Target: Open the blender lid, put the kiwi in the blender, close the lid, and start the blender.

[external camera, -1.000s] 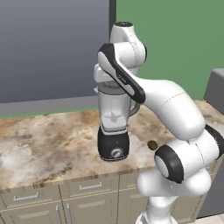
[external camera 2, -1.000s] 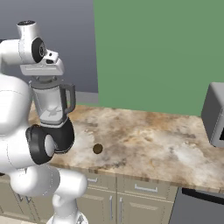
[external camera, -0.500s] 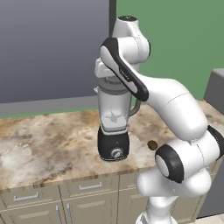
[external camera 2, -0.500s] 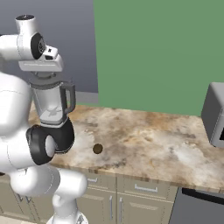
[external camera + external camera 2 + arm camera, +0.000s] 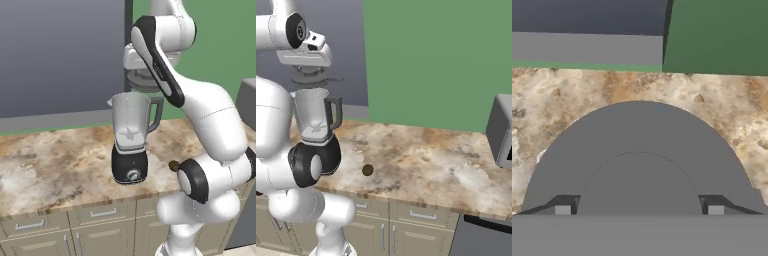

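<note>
The blender lid [image 5: 312, 80] hangs clear above the open jar of the blender [image 5: 131, 145], where a second ago it sat on the rim and half a second ago had barely parted from it. The hand [image 5: 310, 74] has risen with it, its jaws spread wide and grasping the lid's raised central part from either side. In the left base view the lid [image 5: 141, 80] shows as a grey, half-clear disc above the jar's mouth, partly hidden by the arm's dark forearm band. The base and cameras have not shifted.

The kiwi [image 5: 367, 170] lies on the marbled bench [image 5: 421, 160], well apart from the blender's black base and towards the front edge. In the left base view the kiwi [image 5: 173, 165] peeks out just beside the arm's dark elbow joint, which stands between the camera and the fruit. A grey appliance [image 5: 501, 131] sits at the bench's far right end, against the green wall.

The hand view looks down on the lid's [image 5: 639, 150] grey top with its raised central circle, and a dark fingertip [image 5: 562, 209] at each side; bench stone shows beyond it. The right base view gives the open gap between lid and jar rim.
</note>
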Motion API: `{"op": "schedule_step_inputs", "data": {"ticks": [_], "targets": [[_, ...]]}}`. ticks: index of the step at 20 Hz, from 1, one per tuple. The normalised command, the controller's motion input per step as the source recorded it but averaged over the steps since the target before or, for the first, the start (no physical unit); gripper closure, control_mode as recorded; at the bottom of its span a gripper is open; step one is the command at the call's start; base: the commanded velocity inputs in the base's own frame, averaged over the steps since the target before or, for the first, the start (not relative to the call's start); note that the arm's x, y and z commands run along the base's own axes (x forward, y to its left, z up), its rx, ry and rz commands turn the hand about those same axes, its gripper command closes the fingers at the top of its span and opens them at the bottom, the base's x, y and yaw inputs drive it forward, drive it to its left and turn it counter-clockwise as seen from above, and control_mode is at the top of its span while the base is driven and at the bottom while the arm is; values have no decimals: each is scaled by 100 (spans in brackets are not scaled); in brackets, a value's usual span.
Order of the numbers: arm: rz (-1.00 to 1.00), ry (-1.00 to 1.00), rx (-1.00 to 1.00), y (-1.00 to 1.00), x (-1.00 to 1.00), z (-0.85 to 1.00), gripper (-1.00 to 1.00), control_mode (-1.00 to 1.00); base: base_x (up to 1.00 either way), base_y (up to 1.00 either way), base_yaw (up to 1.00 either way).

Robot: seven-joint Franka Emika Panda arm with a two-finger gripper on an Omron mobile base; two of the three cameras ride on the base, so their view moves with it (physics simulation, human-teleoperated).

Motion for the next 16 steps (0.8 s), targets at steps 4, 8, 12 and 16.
{"op": "schedule_step_inputs", "data": {"ticks": [4,8,12,16], "targets": [[-21,-3,11,-100,-64,-6,100,-100,0,0,0],[-25,0,2,-100,-31,-54,100,-100,0,0,0],[-24,0,0,-100,-22,-81,100,-100,0,0,0],[-23,0,0,-100,-16,-94,100,-100,0,0,0]]}}
